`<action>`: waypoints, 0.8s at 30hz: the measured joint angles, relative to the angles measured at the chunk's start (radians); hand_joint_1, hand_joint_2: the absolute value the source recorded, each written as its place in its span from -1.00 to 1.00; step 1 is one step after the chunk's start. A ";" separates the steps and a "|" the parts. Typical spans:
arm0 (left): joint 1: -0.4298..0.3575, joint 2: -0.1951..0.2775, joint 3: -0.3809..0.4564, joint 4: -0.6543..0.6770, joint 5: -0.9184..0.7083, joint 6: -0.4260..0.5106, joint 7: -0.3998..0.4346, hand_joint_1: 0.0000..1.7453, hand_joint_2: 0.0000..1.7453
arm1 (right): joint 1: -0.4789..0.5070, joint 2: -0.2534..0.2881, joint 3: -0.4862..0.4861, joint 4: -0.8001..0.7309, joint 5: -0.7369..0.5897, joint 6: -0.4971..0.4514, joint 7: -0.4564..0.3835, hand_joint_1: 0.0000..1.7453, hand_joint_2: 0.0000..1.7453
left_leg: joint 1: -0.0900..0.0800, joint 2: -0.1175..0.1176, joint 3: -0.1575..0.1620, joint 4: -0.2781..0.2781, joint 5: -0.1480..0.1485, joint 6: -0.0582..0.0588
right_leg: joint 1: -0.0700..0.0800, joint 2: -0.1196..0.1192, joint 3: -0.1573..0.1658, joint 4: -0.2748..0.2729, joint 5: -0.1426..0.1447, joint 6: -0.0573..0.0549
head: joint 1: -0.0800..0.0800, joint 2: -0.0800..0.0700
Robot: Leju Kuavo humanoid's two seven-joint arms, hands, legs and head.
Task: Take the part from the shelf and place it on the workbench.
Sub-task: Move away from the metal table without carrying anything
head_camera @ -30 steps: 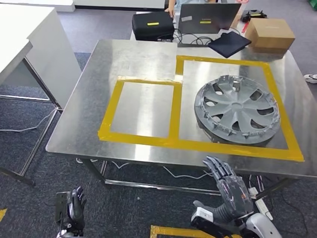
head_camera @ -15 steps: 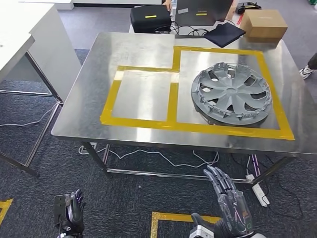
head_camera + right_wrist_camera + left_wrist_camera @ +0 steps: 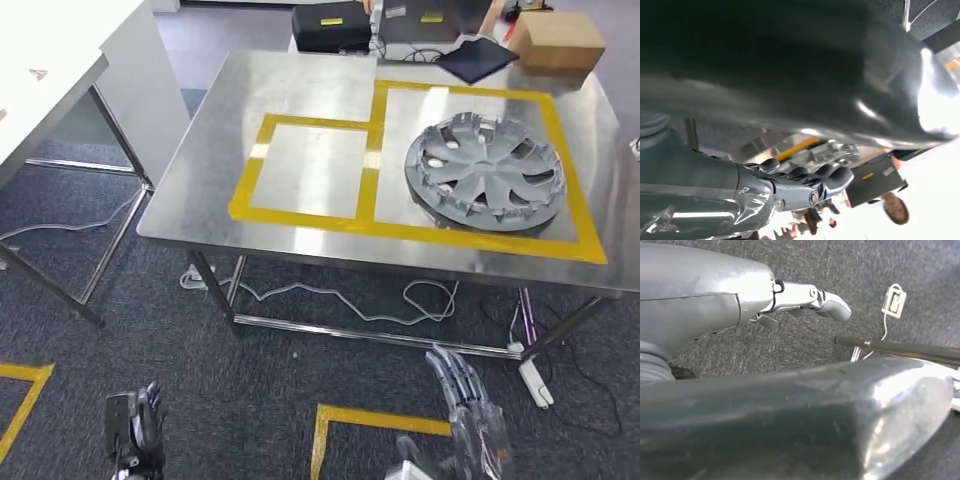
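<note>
RISK: robot standing close to the steel table [image 3: 226,120], a leg could catch the floor cables | left hand [image 3: 143,432] hangs low, fingers apart, empty | right hand [image 3: 468,420] low, fingers spread, empty | wheel cover [image 3: 485,172] lies flat in the right taped square, well apart from both hands

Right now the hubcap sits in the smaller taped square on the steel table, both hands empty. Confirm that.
Not quite. In the head view the hubcap sits in the larger taped square. Both hands, left and right, do hold nothing.
</note>
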 joint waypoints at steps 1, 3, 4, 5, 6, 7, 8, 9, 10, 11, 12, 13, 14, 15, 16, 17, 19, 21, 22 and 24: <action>0.002 0.000 0.001 0.000 0.003 0.001 0.000 -1.00 -1.00 | 0.011 0.008 0.000 0.006 -0.006 -0.029 0.002 -1.00 -1.00 | 0.000 -0.010 -0.003 0.001 0.008 -0.005 | 0.002 -0.006 0.001 -0.002 -0.001 -0.007 | -0.002 0.000; 0.010 0.001 0.003 0.000 0.008 0.002 0.000 -1.00 -1.00 | 0.032 0.025 -0.001 0.022 -0.019 -0.086 0.000 -1.00 -1.00 | 0.001 -0.011 -0.012 0.008 0.005 -0.013 | 0.002 -0.029 -0.009 0.003 0.003 -0.023 | -0.004 0.000; 0.014 0.001 0.004 0.000 0.010 0.002 0.000 -1.00 -1.00 | 0.041 0.033 -0.001 0.030 -0.022 -0.108 -0.003 -1.00 -1.00 | 0.001 0.001 -0.023 0.032 -0.017 -0.017 | 0.003 -0.041 -0.012 0.003 0.008 -0.033 | -0.006 0.000; 0.015 0.000 0.005 0.000 0.012 0.002 0.000 -1.00 -1.00 | 0.048 0.040 -0.002 0.036 -0.025 -0.122 -0.005 -1.00 -1.00 | 0.000 0.019 -0.042 0.077 -0.054 -0.020 | 0.004 -0.052 -0.017 0.003 0.014 -0.042 | -0.010 0.000; 0.016 -0.001 0.005 0.000 0.013 0.002 0.000 -1.00 -1.00 | 0.055 0.046 -0.002 0.042 -0.027 -0.129 -0.006 -1.00 -1.00 | -0.001 0.035 -0.067 0.142 -0.097 -0.022 | 0.007 -0.063 -0.022 0.003 0.019 -0.048 | -0.014 0.000; 0.016 -0.002 0.005 0.000 0.013 0.002 0.000 -1.00 -1.00 | 0.061 0.053 -0.002 0.048 -0.030 -0.136 -0.009 -1.00 -1.00 | -0.001 0.043 -0.092 0.213 -0.135 -0.023 | 0.010 -0.076 -0.027 0.003 0.024 -0.053 | -0.016 0.000; 0.016 -0.002 0.006 0.000 0.015 0.002 0.000 -1.00 -1.00 | 0.067 0.060 -0.005 0.056 -0.033 -0.140 -0.014 -1.00 -1.00 | -0.001 0.047 -0.109 0.269 -0.157 -0.022 | 0.013 -0.088 -0.033 0.003 0.028 -0.054 | -0.018 0.000; 0.018 -0.002 0.006 0.000 0.018 0.002 0.000 -1.00 -1.00 | 0.075 0.070 -0.011 0.064 -0.040 -0.145 -0.027 -1.00 -1.00 | -0.002 0.048 -0.110 0.294 -0.160 -0.020 | 0.016 -0.100 -0.036 0.003 0.030 -0.055 | -0.019 0.000; 0.020 -0.002 0.007 0.000 0.022 0.001 0.000 -1.00 -1.00 | 0.083 0.085 -0.023 0.072 -0.051 -0.149 -0.053 -1.00 -1.00 | -0.003 0.049 -0.092 0.280 -0.146 -0.016 | 0.019 -0.112 -0.039 0.003 0.032 -0.055 | -0.019 0.000; 0.022 -0.002 0.008 0.000 0.027 0.000 0.000 -1.00 -1.00 | 0.093 0.105 -0.041 0.082 -0.067 -0.153 -0.092 -1.00 -1.00 | -0.005 0.055 -0.055 0.230 -0.121 -0.009 | 0.023 -0.124 -0.039 0.003 0.033 -0.055 | -0.020 0.000; 0.023 -0.002 0.010 0.000 0.032 0.000 0.000 -1.00 -1.00 | 0.102 0.125 -0.059 0.090 -0.082 -0.155 -0.131 -1.00 -1.00 | -0.008 0.063 -0.014 0.172 -0.096 -0.002 | 0.025 -0.134 -0.039 0.003 0.033 -0.055 | -0.020 0.000; 0.023 -0.002 0.011 0.000 0.035 -0.001 0.000 -1.00 -1.00 | 0.108 0.140 -0.074 0.096 -0.094 -0.156 -0.162 -1.00 -1.00 | -0.011 0.071 0.018 0.124 -0.079 0.003 | 0.027 -0.141 -0.038 0.003 0.033 -0.055 | -0.020 0.000; 0.023 -0.002 0.011 0.000 0.036 -0.002 0.000 -1.00 -1.00 | 0.111 0.149 -0.083 0.099 -0.099 -0.156 -0.181 -1.00 -1.00 | -0.013 0.078 0.038 0.094 -0.070 0.007 | 0.028 -0.145 -0.038 0.003 0.033 -0.055 | -0.020 0.000; 0.023 -0.002 0.012 0.000 0.036 -0.002 0.000 -1.00 -1.00 | 0.112 0.152 -0.087 0.100 -0.101 -0.156 -0.186 -1.00 -1.00 | -0.014 0.082 0.044 0.084 -0.068 0.009 | 0.028 -0.147 -0.037 0.003 0.033 -0.055 | -0.020 0.000; 0.023 -0.002 0.012 0.000 0.037 -0.002 0.000 -1.00 -1.00 | 0.113 0.155 -0.089 0.101 -0.102 -0.156 -0.189 -1.00 -1.00 | -0.015 0.085 0.048 0.080 -0.068 0.009 | 0.028 -0.147 -0.037 0.003 0.033 -0.055 | -0.020 0.000; 0.023 -0.002 0.012 0.000 0.038 -0.002 0.000 -1.00 -1.00 | 0.114 0.160 -0.094 0.103 -0.104 -0.156 -0.196 -1.00 -1.00 | -0.018 0.095 0.056 0.067 -0.068 0.012 | 0.028 -0.149 -0.037 0.003 0.033 -0.055 | -0.020 0.000; 0.024 -0.003 0.013 0.000 0.044 -0.003 0.000 -1.00 -1.00 | 0.123 0.195 -0.132 0.117 -0.121 -0.156 -0.242 -1.00 -1.00 | -0.024 0.111 0.076 0.027 -0.072 0.022 | 0.032 -0.165 -0.038 0.003 0.033 -0.049 | -0.020 0.000; 0.029 -0.002 0.014 -0.001 0.057 -0.006 0.000 -1.00 -1.00 | 0.136 0.259 -0.204 0.146 -0.157 -0.157 -0.331 -1.00 -1.00 | -0.024 0.100 0.081 -0.006 -0.071 0.036 | 0.035 -0.153 -0.051 0.027 0.014 -0.034 | -0.017 0.000; 0.031 -0.002 0.014 -0.001 0.066 -0.008 0.000 -1.00 -1.00 | 0.142 0.295 -0.246 0.164 -0.178 -0.157 -0.384 -1.00 -1.00 | -0.021 0.083 0.077 -0.014 -0.066 0.044 | 0.034 -0.134 -0.069 0.067 -0.012 -0.027 | -0.014 0.000; 0.032 -0.003 0.014 -0.003 0.083 -0.012 0.000 -1.00 -1.00 | 0.143 0.348 -0.314 0.201 -0.211 -0.149 -0.470 -1.00 -1.00 | -0.020 0.061 0.069 -0.014 -0.059 0.051 | 0.031 -0.084 -0.130 0.204 -0.081 -0.022 | -0.008 0.000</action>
